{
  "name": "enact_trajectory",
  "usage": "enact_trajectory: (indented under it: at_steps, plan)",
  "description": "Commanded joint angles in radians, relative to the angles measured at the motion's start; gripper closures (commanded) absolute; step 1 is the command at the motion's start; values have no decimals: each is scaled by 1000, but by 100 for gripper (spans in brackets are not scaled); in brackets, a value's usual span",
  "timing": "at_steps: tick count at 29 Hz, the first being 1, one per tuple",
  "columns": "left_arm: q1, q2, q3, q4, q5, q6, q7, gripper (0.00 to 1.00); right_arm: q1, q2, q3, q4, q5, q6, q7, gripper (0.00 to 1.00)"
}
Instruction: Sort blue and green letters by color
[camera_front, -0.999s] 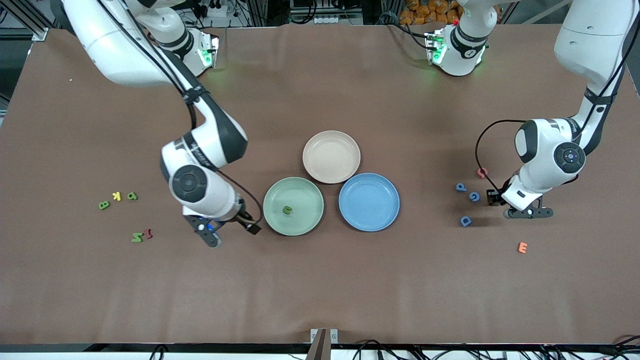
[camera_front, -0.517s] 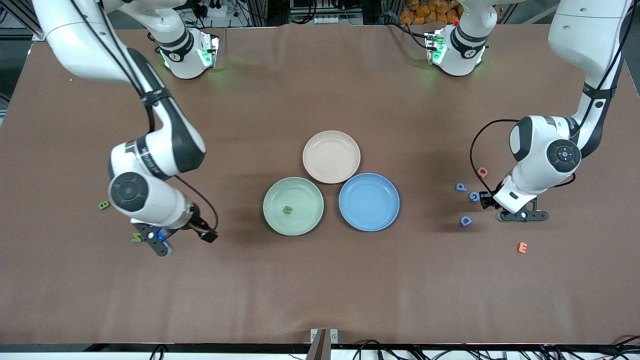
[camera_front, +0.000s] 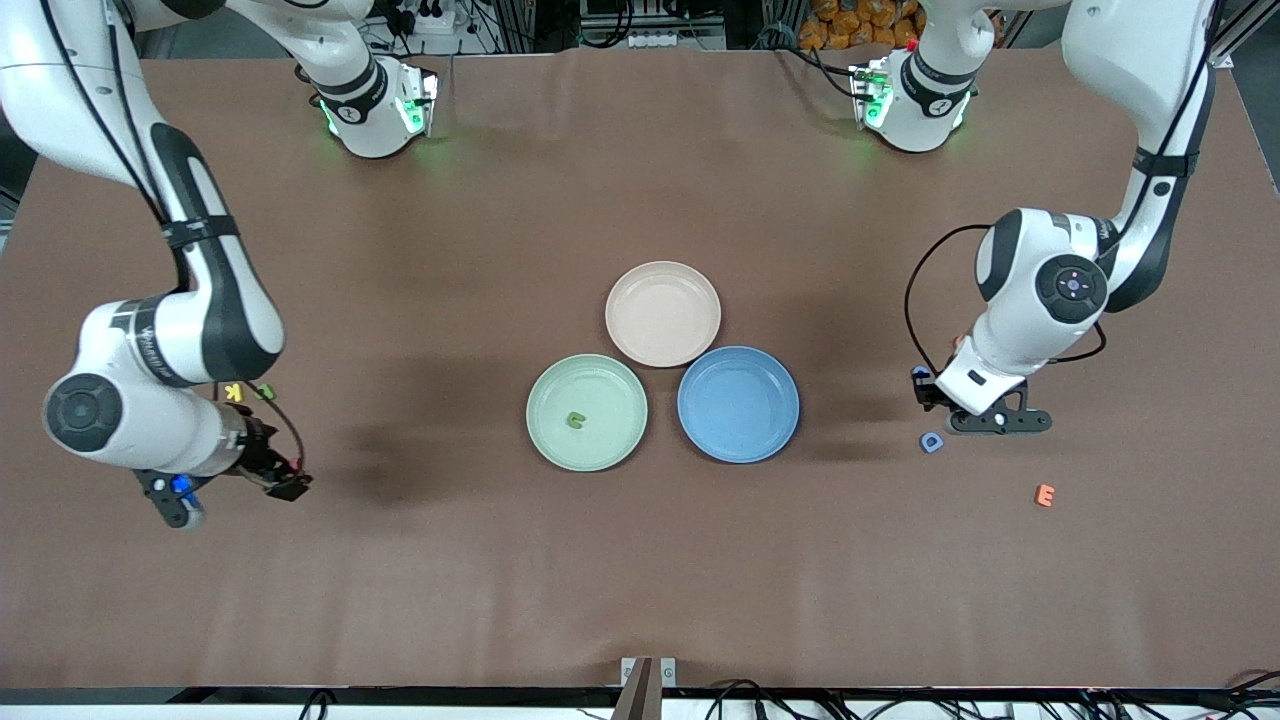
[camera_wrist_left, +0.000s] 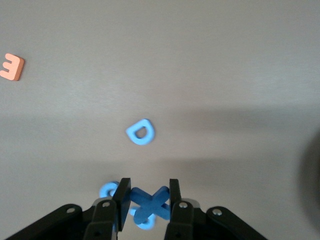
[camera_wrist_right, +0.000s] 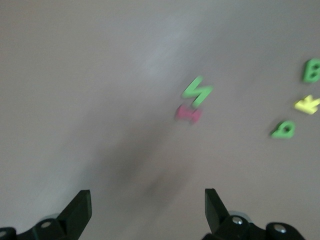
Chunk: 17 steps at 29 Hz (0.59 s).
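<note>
My left gripper (camera_wrist_left: 148, 200) is shut on a dark blue X (camera_wrist_left: 150, 199) and hangs over the blue letters at the left arm's end of the table (camera_front: 995, 422). A light blue D (camera_wrist_left: 140, 132) (camera_front: 932, 441) lies flat on the table, and two more light blue letters (camera_wrist_left: 107, 190) show under the fingers. My right gripper (camera_wrist_right: 147, 210) (camera_front: 178, 505) is open and empty over bare table. A green Z (camera_wrist_right: 197, 91), a green B (camera_wrist_right: 312, 70) and another green letter (camera_wrist_right: 284, 130) lie ahead of it. One green letter (camera_front: 575, 420) sits in the green plate (camera_front: 545, 385).
A blue plate (camera_front: 738, 404) and a beige plate (camera_front: 662, 313) stand beside the green one at mid table, both empty. An orange E (camera_front: 1045, 494) lies nearer the front camera than the D. A yellow K (camera_wrist_right: 307, 104) and a pink letter (camera_wrist_right: 188, 114) lie among the green ones.
My right arm has swung from beside the green plate to the right arm's end of the table. My left gripper has drifted toward the plates, over the blue letters.
</note>
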Motion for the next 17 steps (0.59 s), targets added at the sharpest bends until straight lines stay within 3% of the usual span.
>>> enact_trajectory:
  at_steps: [1,8,17]
  plan:
    - [26,-35,-8,-62,25,36,7,12,55,-57,9,-20,16,-73,-14,100]
    - [35,-34,-8,-78,22,39,7,12,109,-82,87,-20,16,-102,-12,100]
    - [35,-32,-9,-95,10,50,5,13,233,-82,96,-17,17,-103,-6,100]
